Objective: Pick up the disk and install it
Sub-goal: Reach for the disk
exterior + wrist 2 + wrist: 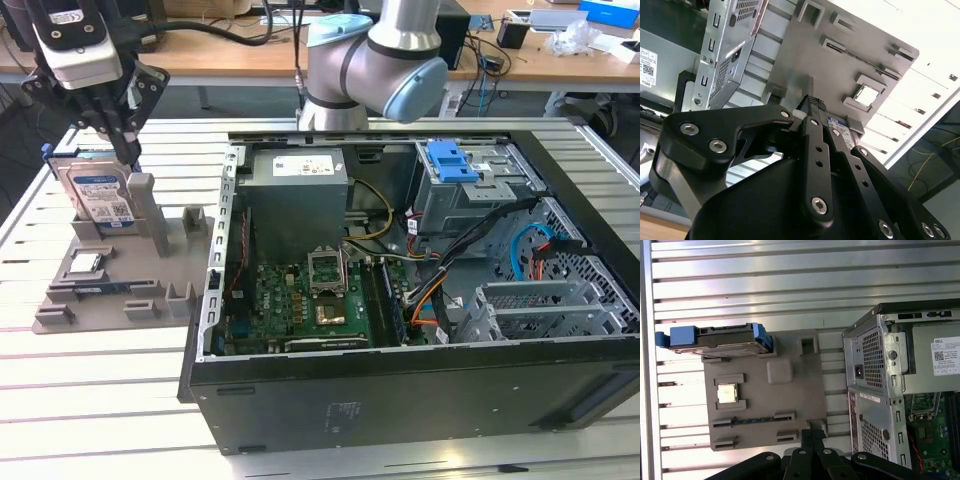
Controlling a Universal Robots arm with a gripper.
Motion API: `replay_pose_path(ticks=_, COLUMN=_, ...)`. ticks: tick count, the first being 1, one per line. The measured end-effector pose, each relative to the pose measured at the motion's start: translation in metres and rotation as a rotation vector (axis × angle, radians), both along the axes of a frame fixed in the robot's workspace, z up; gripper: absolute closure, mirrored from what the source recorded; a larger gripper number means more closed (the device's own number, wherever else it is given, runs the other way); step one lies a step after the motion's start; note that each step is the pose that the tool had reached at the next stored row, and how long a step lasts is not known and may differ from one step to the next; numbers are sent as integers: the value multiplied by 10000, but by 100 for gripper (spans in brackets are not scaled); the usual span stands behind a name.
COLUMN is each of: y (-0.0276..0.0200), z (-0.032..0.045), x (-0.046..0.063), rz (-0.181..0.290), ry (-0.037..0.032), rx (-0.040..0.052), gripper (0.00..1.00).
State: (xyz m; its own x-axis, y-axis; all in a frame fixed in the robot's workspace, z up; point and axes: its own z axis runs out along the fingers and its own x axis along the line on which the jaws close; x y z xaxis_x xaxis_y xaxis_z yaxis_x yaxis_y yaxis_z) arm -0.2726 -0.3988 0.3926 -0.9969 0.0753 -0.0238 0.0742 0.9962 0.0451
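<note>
Pressed together, the black pincer [130,160] hangs just over the silvery, white-labelled disk [98,195] in its blue frame, standing on edge in a grey plastic holder [110,295] on the slatted metal desk [100,380].

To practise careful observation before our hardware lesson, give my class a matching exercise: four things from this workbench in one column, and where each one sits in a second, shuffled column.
Things
1. disk
2. silver chip
3. blue bracket
4. gripper

Places
A. on the drive cage inside the computer case
B. standing on edge in the gray fixture
C. in the air over the gray fixture
D. lying flat in a recess of the gray fixture

Pairs: 1-B, 2-D, 3-A, 4-C
</note>
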Motion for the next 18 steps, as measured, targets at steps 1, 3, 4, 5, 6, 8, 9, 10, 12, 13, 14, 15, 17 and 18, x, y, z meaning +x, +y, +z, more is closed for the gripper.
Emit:
replay_pose_path(ticks=1, y=0, z=0, x=-12, rz=0, ry=0, rx=1, gripper=89)
replay_pose_path(ticks=3, y=0, z=-1, x=-34, rz=0, ry=-1, rx=1, gripper=89)
replay_pose_path(ticks=4, y=0, z=-1, x=-44, rz=0, ry=0, rx=1, gripper=89)
replay_pose_path(ticks=5, y=0, z=-1, x=-52, rz=0, ry=0, rx=1, gripper=89)
replay_pose_path(ticks=6, y=0, z=-2, x=-69, rz=0, ry=0, rx=1, gripper=89)
replay_pose_path(ticks=8, y=0, z=-1, x=-104, rz=-1, ry=1, rx=0, gripper=89)
replay_pose_path(ticks=9, y=0, z=-2, x=-115, rz=0, ry=-1, rx=1, gripper=89)
replay_pose_path(ticks=10, y=0, z=-2, x=-124, rz=1, ry=0, rx=1, gripper=89)
replay_pose_path(ticks=12, y=0, z=-2, x=-143, rz=0, ry=0, rx=1, gripper=89)
replay_pose_path(ticks=13, y=0, z=-2, x=-153, rz=1, ry=0, rx=1, gripper=89)
replay_pose_path(ticks=14, y=0, z=-2, x=-169, rz=1, ry=0, rx=1, gripper=89)
replay_pose_path(ticks=15, y=0, z=-2, x=-192, rz=0, ry=0, rx=1, gripper=89)
replay_pose_path(ticks=17, y=0, z=-2, x=-224, rz=0, ry=0, rx=1, gripper=89)
replay_pose_path(ticks=18, y=0, z=-2, x=-239, rz=0, ry=0, rx=0, gripper=89)
